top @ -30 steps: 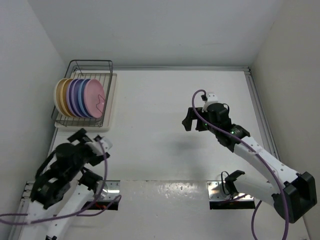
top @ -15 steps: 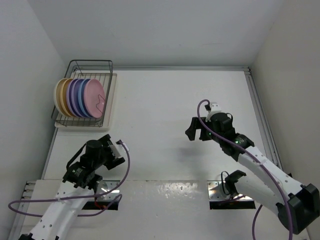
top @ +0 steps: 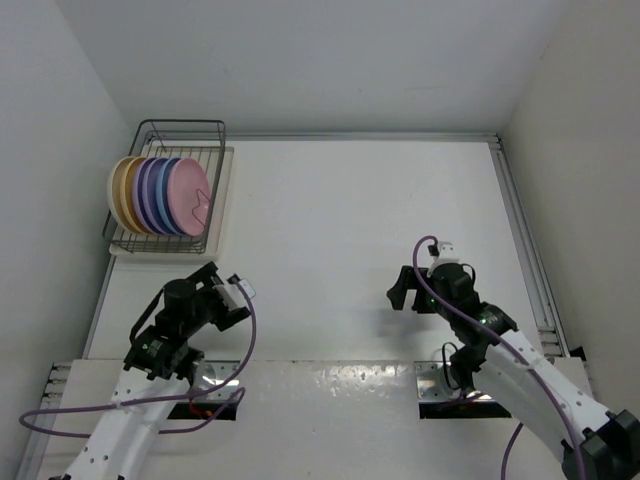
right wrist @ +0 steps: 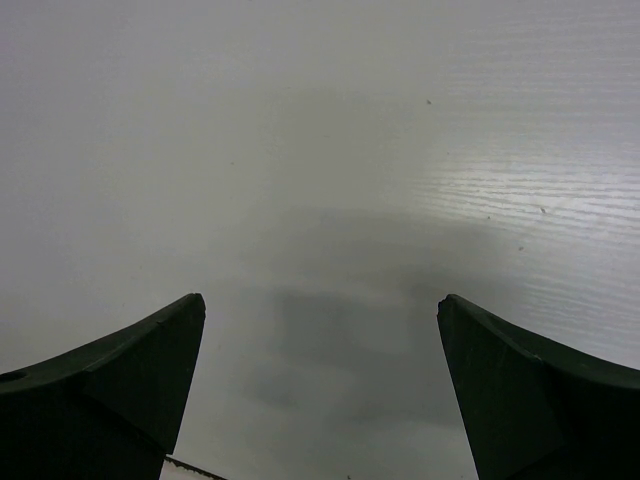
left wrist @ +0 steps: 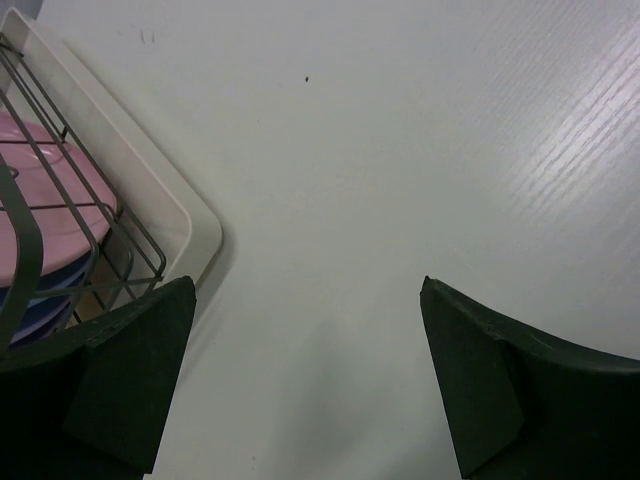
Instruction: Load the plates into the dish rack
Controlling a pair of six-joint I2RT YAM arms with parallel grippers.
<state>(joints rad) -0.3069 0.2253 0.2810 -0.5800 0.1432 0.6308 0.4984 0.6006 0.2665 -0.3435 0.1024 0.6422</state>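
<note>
The dish rack (top: 185, 135) stands at the far left on its cream tray base (top: 222, 200). The plates (top: 160, 195) stand on edge in it in a row: orange-yellow and cream at the left, then purple and blue, with the pink one (top: 185, 195) at the right. In the left wrist view the rack's corner (left wrist: 120, 230), the pink plate (left wrist: 45, 195) and a blue plate (left wrist: 30, 310) show at the left. My left gripper (top: 222, 290) is open and empty just in front of the rack (left wrist: 305, 300). My right gripper (top: 403, 290) is open and empty over bare table (right wrist: 320, 310).
White walls close in the table on the left, back and right. A metal rail (top: 525, 240) runs along the table's right edge. Two mounting plates (top: 440, 380) sit at the near edge by the arm bases.
My right arm has drawn back toward the near edge, its gripper still open. My left arm swung out from its folded pose and now holds near the rack's front. The plates have not moved.
</note>
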